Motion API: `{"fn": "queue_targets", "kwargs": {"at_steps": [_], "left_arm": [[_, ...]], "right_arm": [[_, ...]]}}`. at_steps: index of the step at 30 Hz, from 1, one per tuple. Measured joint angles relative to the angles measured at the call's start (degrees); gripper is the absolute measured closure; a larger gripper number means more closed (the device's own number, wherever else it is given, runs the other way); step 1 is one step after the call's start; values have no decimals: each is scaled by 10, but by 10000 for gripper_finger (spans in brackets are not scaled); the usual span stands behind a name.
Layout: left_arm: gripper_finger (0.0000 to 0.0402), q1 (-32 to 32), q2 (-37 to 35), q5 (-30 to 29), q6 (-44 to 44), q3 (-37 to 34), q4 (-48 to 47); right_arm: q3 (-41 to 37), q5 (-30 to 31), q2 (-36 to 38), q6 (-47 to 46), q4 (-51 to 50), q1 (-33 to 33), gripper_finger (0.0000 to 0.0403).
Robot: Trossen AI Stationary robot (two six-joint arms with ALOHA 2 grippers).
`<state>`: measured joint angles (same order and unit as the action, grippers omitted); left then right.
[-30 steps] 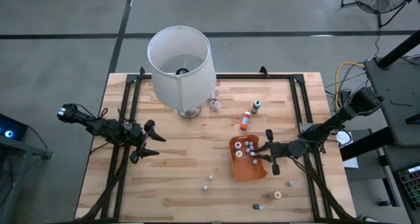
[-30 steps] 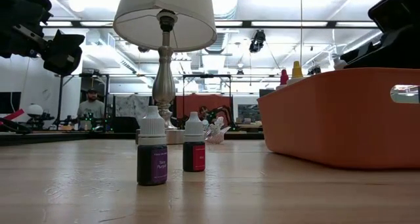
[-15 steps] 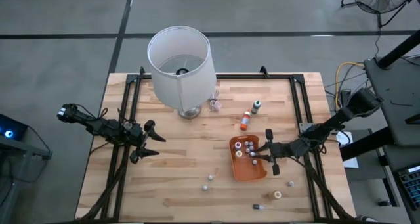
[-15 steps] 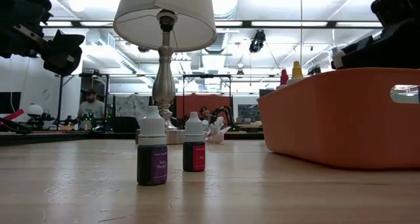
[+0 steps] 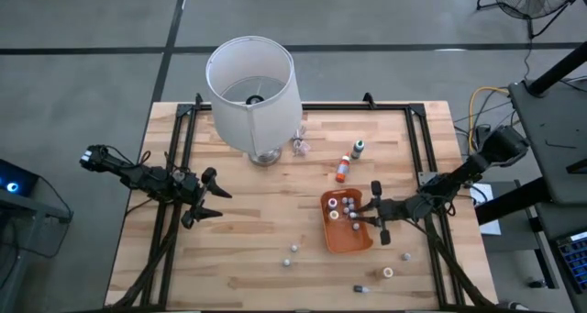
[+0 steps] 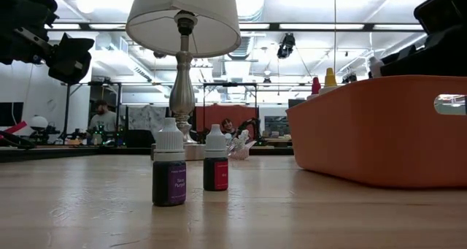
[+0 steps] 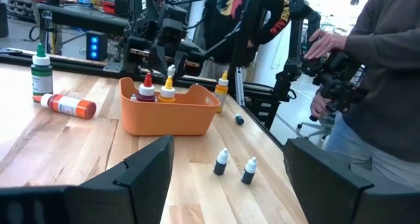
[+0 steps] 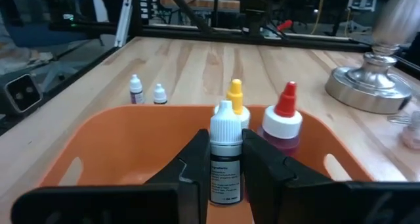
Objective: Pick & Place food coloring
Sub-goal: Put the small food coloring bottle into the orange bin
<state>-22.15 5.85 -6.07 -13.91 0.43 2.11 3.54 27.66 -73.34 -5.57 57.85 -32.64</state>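
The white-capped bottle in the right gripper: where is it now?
The white-capped bottle is pinched upright in the right gripper over the orange tray, right of table centre, beside the yellow-tipped and red-tipped bottles inside.

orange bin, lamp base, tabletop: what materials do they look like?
Orange bin: likely molded plastic, matte, rounded one-piece walls.
Lamp base: looks like polished metal, shiny silver reflections.
Tabletop: wood, butcher-block style, visible pale strips and grain.

The right gripper (image 5: 367,211) hung over the tray (image 5: 341,240), a white-capped bottle (image 8: 224,152) between its fingers. Two bottles (image 8: 282,122) stood in the tray just ahead of it. The lamp (image 5: 252,83) stood well beyond, the left gripper (image 5: 213,201) far across the table (image 5: 257,230).
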Motion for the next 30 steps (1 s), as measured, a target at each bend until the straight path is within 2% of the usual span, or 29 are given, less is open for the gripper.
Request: {"fn": "queue_targets", "kwargs": {"at_steps": [8, 17, 30], "left_arm": [[143, 0, 0, 0, 0, 0, 0], [143, 0, 0, 0, 0, 0, 0], [143, 0, 0, 0, 0, 0, 0]], "right_arm": [[-20, 11, -15, 0, 19, -1, 344], [-30, -11, -82, 11, 91, -4, 344], [-29, -27, -130, 8, 107, -5, 344]]}}
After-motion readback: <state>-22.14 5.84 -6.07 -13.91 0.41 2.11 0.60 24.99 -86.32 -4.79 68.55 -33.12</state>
